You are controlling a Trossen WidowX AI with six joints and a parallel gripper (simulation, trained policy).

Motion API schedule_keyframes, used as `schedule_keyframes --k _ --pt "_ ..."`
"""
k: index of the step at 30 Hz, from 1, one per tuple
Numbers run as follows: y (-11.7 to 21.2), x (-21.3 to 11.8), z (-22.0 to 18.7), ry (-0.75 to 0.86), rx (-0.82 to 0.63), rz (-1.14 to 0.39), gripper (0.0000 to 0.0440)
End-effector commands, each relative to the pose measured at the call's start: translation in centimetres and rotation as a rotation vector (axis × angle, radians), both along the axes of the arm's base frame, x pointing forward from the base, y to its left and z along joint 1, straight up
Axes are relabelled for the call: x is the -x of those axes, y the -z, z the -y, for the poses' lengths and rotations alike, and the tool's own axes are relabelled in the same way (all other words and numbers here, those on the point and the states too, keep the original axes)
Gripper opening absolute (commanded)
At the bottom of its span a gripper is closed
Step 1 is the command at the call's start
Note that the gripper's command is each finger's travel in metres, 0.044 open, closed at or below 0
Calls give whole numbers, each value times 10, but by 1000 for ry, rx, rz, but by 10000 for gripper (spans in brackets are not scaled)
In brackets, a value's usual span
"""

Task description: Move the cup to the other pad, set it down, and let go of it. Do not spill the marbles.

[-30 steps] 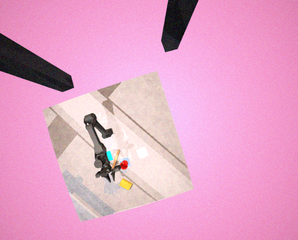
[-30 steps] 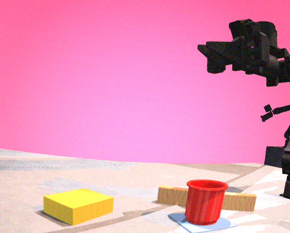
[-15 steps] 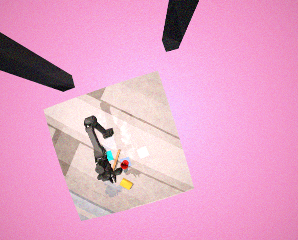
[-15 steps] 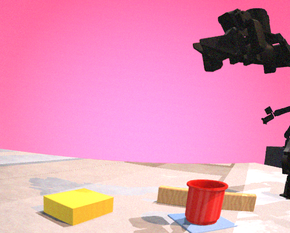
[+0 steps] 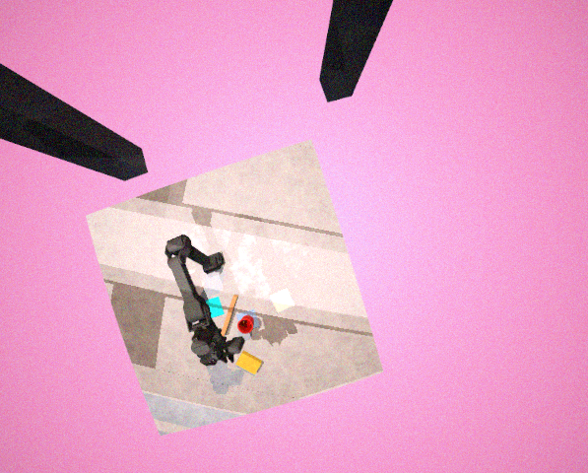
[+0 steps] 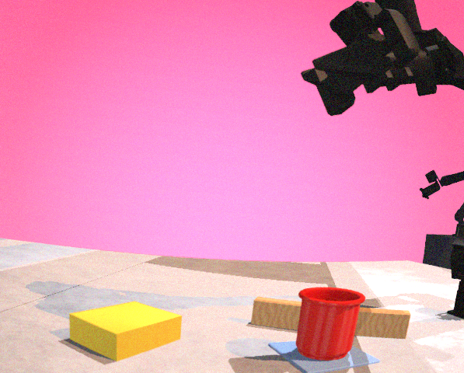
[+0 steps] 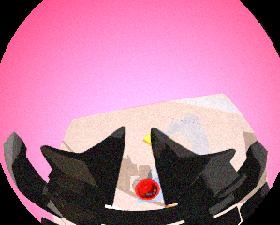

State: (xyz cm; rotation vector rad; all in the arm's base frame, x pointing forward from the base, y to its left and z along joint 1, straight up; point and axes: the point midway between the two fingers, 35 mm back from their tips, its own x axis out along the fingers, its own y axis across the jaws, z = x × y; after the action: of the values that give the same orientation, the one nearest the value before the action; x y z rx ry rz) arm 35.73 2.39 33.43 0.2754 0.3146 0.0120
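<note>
A red cup (image 5: 245, 324) (image 6: 326, 327) (image 7: 140, 187) stands upright on a blue pad (image 6: 308, 364). Several small coloured marbles (image 7: 151, 191) show inside it in the wrist view. A cyan pad (image 5: 215, 307) lies beside the arm, across the wooden bar from the cup; a pale cream pad (image 5: 282, 300) lies on the cup's other side. My gripper (image 6: 310, 72) (image 7: 139, 128) is partly open and empty, with a narrow gap between the fingers. It hangs high above the table, well away from the cup, and touches nothing.
A wooden bar (image 5: 229, 315) (image 6: 384, 322) stands between the cup and the cyan pad. A yellow block (image 5: 249, 362) (image 6: 123, 321) (image 7: 147, 139) lies to the cup's left in the exterior view. Two large dark beams (image 5: 59, 119) (image 5: 350, 45) show in the top view.
</note>
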Motion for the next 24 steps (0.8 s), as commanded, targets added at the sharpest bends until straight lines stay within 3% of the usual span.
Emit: schedule_keyframes --k 1,24 --pt "0 -2 -2 5 -33 -32 127" --pt "11 -15 -18 101 -285 -334 146"
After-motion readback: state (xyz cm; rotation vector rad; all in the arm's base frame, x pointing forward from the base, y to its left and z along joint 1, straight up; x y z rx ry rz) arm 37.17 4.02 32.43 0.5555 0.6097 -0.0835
